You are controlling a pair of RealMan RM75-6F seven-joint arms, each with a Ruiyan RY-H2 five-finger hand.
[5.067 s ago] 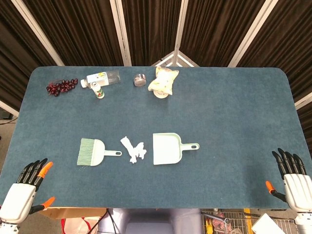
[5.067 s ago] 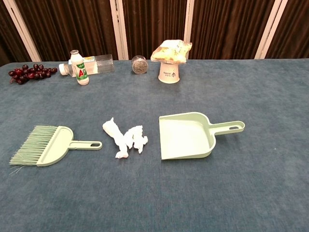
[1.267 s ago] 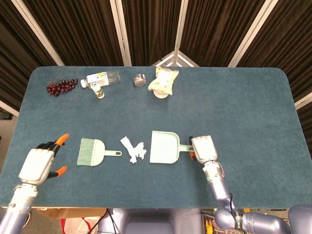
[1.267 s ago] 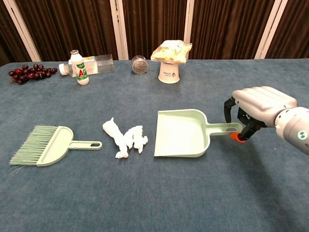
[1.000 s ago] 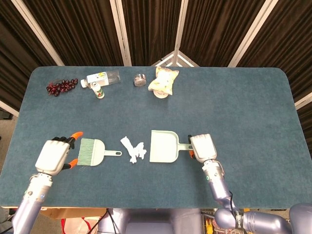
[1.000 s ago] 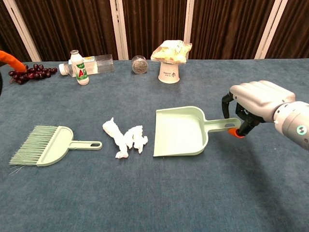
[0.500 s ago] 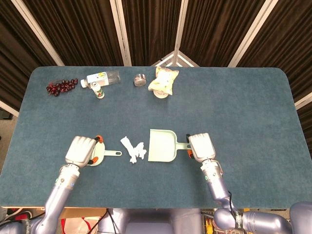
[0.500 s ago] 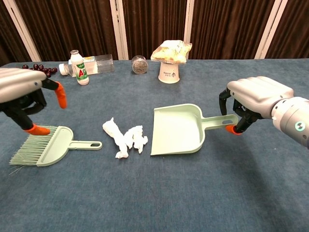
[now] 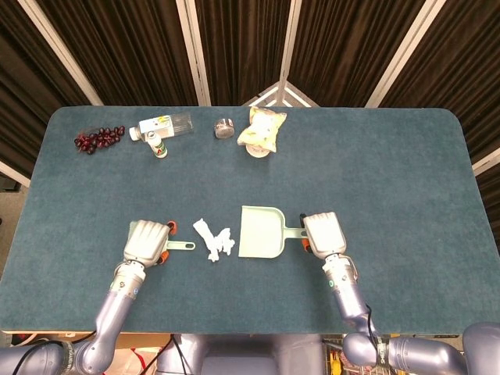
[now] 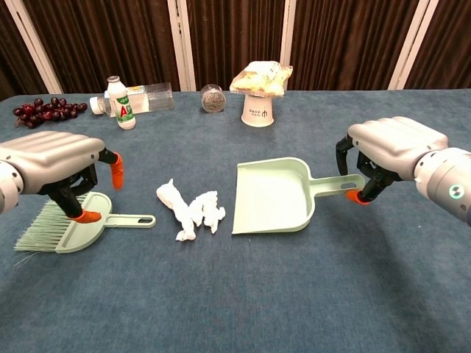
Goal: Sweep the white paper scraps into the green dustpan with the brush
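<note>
A blue worktop (image 9: pixel 391 172) seen from above and from chest height. Near its middle lies a green dustpan (image 10: pixel 274 195), long axis running left to right, open mouth facing left toward the white paper scraps (image 10: pixel 190 209), handle pointing right. The right hand (image 10: pixel 390 151) grips the end of that handle, fingers (image 10: pixel 343 158) curled over it and an orange-tipped thumb beneath. The scraps sit in a small heap just left of the pan's mouth, not touching it.

Left of the scraps lies the green brush (image 10: pixel 73 223), also lengthwise left to right: bristles fanned to the left, handle pointing right at the scraps. The left hand (image 10: pixel 55 165) hovers over the brush body with fingers spread apart, one orange tip touching the brush; it holds nothing.

Along the far edge stand red grapes (image 9: pixel 98 139), a clear bottle lying on its side (image 9: pixel 166 123), a small upright white bottle with a green and red label (image 10: pixel 124 104), a small jar (image 9: pixel 225 127), and a paper cup with dark printing too small to read (image 10: pixel 257 110), a yellowish snack bag (image 10: pixel 260 77) resting on top.
</note>
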